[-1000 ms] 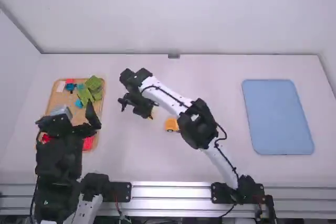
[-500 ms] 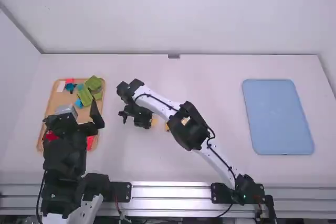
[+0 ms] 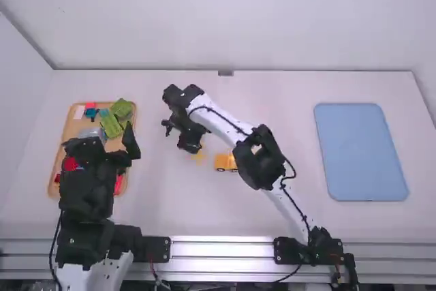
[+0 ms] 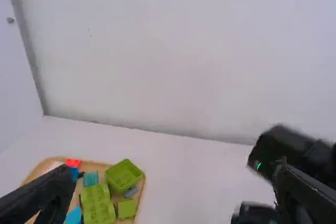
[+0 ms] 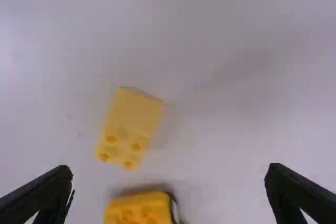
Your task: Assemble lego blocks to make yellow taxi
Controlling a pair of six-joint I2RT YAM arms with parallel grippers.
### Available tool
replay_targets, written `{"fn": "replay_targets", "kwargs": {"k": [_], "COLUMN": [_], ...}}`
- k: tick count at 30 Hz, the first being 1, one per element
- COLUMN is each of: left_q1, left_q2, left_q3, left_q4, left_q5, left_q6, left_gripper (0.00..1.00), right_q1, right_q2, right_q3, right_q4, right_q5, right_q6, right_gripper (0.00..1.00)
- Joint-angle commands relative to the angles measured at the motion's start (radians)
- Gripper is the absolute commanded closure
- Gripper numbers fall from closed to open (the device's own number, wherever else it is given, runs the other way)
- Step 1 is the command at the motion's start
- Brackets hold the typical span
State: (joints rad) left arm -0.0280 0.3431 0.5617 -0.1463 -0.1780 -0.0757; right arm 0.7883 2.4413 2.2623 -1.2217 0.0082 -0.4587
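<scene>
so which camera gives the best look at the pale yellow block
The right wrist view: there the pale yellow block appears large, with studs at one end and a smooth stretch at the other. In the high view it is a small yellow patch, left of the orange-yellow car piece, its studs too small to make out.

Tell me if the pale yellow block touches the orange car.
Apart: the right wrist view shows white table between the yellow block and orange car.

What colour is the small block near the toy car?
The block is light yellow, clearest in the right wrist view.
</scene>
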Motion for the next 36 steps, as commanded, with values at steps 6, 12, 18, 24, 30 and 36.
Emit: {"fn": "replay_targets", "kwargs": {"k": [6,12,18,24,30,36], "left_q1": [0.008,0.002,-0.054,-0.092,-0.089,-0.090], "left_q2": [0.328,0.654,0.951,1.215,1.396,1.437], "left_q3": [0.048,0.272,0.547,0.669,0.658,0.658], "left_q4": [0.120,-0.075,-0.472,-0.799,-0.711,-0.705], "left_q5": [0.362,0.629,0.875,0.945,0.872,0.929], "left_q6": [0.134,0.409,0.955,1.624,1.737,1.749], "left_gripper": [0.01,0.01,0.01,0.01,0.01,0.01], "right_q1": [-0.169,-0.218,-0.282,-0.397,-0.521,-0.605], "right_q2": [-0.465,-0.800,-1.078,-1.229,-1.271,-1.273], "right_q3": [-0.273,-0.830,-1.278,-1.570,-1.715,-1.780], "right_q4": [0.229,0.676,1.043,1.255,1.323,1.498], "right_q5": [-0.206,-0.113,-0.251,-0.527,-0.771,-0.856], "right_q6": [-0.003,0.134,0.132,0.100,-0.074,-0.058], "right_gripper": [0.02,0.02,0.02,0.02,0.02,0.02]}}
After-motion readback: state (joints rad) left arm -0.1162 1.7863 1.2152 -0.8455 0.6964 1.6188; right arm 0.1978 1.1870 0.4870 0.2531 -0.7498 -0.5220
